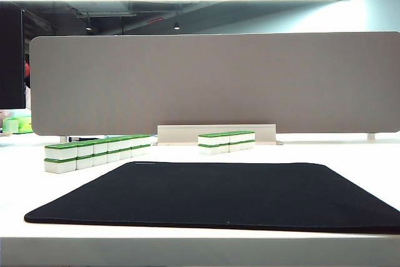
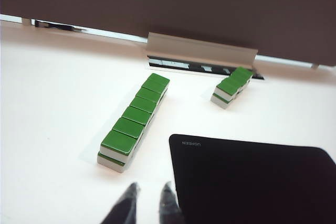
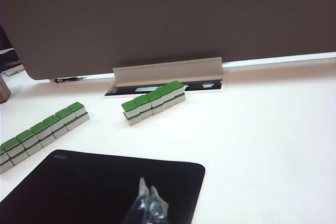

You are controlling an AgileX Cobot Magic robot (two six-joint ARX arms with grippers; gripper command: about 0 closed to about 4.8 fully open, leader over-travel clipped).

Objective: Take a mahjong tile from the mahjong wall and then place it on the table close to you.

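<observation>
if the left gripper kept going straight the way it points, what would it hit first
Likely the grey panel behind the long mahjong wall. The left gripper, jaws slightly apart and empty, sits well above and back from the tiles; depth is unclear.

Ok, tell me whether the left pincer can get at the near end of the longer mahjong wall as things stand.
Probably yes. The left pincer hangs above bare table, with the mahjong wall well ahead and below and nothing between. The black mat lies off to the side. Its fingertips stand only slightly apart, so it would likely need to open first.

Two straight green-topped, two-high rows form the wall (image 1: 97, 153), the longer left, both apart on the white tabletop (image 1: 350, 154).
</observation>
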